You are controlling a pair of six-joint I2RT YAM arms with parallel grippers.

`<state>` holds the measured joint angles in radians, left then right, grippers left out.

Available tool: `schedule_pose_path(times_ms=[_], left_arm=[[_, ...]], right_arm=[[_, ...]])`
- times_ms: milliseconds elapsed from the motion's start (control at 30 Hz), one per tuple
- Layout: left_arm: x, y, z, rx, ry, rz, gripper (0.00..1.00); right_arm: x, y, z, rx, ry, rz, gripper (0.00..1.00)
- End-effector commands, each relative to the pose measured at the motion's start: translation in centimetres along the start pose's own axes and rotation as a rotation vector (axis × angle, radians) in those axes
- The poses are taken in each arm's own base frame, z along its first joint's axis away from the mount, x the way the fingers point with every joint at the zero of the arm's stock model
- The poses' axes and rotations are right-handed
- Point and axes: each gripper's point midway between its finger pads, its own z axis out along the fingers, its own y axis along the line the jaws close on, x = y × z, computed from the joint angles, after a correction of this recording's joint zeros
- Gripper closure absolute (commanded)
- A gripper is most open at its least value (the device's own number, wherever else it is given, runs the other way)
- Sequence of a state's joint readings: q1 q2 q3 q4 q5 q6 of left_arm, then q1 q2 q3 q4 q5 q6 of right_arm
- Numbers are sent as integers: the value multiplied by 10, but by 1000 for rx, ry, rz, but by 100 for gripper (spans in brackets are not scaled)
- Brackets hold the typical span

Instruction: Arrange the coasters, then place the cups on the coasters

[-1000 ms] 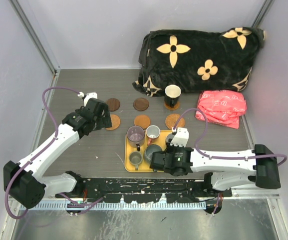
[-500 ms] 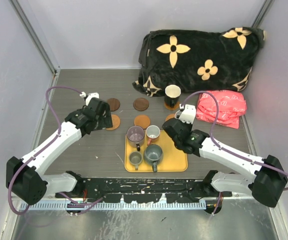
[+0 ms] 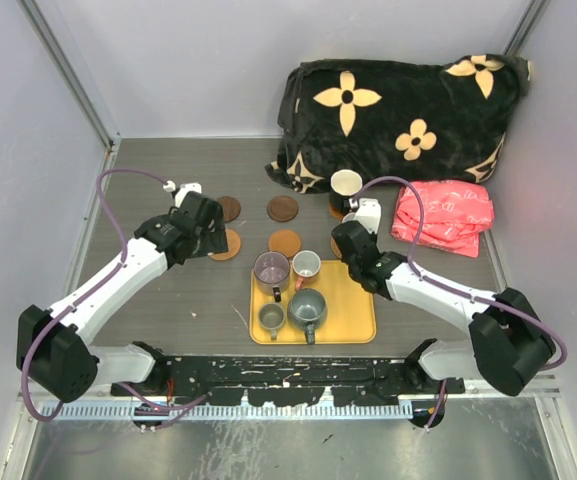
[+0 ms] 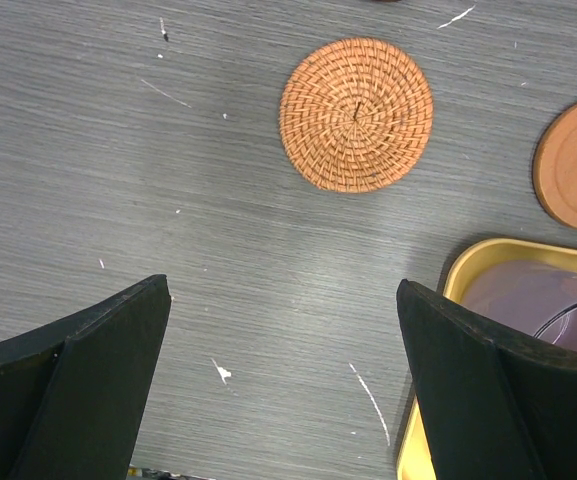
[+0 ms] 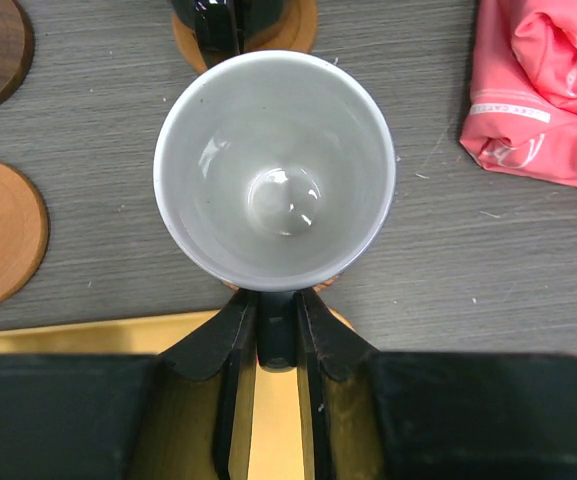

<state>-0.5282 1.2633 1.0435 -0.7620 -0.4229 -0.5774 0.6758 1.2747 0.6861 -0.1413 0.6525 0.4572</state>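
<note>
The right end effector (image 5: 268,305) gripped a grey mug (image 5: 274,170) by its handle. The left end effector (image 4: 283,290) gaped, wicker coaster (image 4: 356,114) ahead.

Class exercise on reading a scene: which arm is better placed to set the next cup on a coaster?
Right. The right gripper holds a grey cup by its handle beside the black cup, an orange-brown coaster edge showing beneath. The left gripper is open and empty near the wicker coaster.
</note>
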Motion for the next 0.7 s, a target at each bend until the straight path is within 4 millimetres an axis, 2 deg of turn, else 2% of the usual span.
schedule_pose_path(times_ms=[0,200,667], left_arm=[[-20,-4,-6,9,-55,-9,2],[-20,-3,-6,5,-58,-9,2],[-19,-2,-5,0,-58,-10,2]], right_arm=[[-34,17,7,-70,-104,56,100],[-30,18,13,-71,-94,57,99],[-5,12,23,-60,-55,74,99]])
